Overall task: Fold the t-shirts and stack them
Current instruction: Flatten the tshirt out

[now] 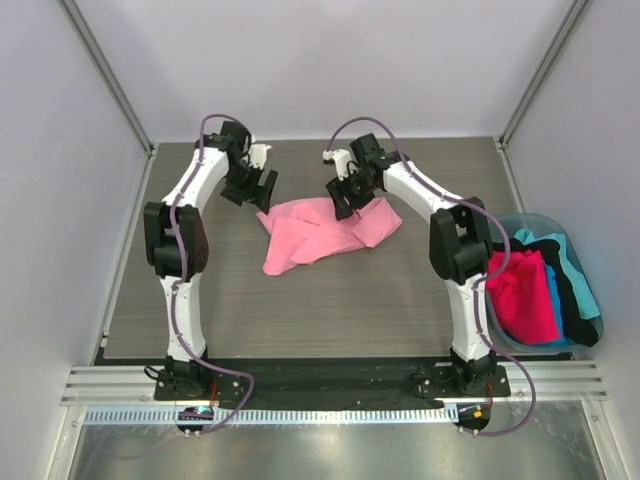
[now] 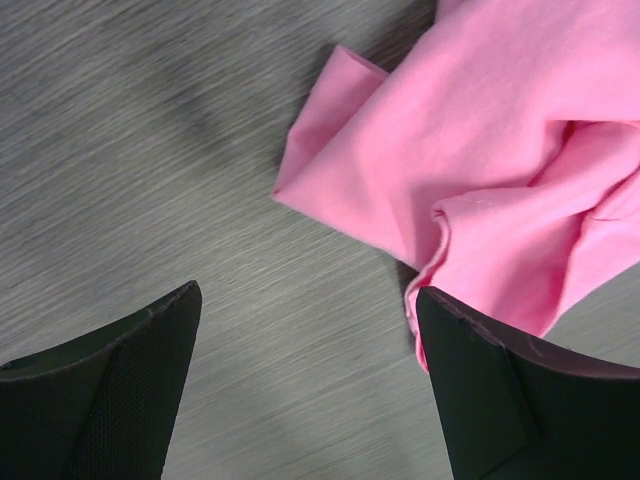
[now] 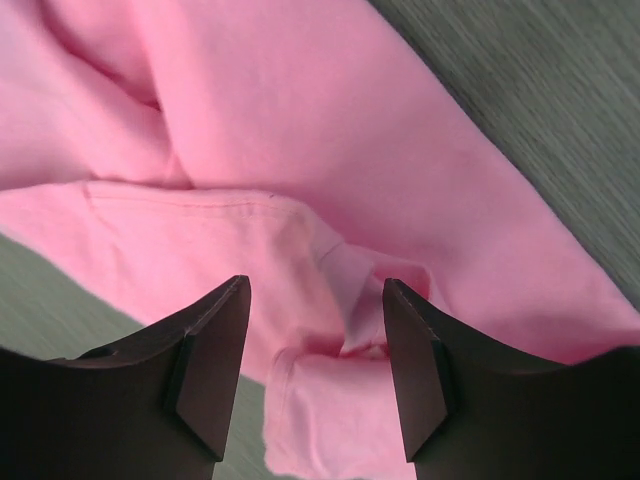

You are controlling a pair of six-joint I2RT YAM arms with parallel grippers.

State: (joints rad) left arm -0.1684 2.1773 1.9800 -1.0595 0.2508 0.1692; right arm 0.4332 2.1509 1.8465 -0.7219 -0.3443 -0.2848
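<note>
Crumpled light pink t-shirt (image 1: pixel 322 232) lying at the far centre of the desk (image 1: pixel 400 300). Right fingers (image 1: pixel 347 200) closing over its folds; left fingers (image 1: pixel 252 190) spread beside its left edge. Other t-shirts (image 1: pixel 522 295) fill the blue tub (image 1: pixel 535 218), right.

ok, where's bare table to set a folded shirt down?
Widest: the table strip between the pink shirt and the near edge. Also the far-right corner. Crowded: centre-back, left claw open and right claw closing at the shirt; the tub is full.
</note>
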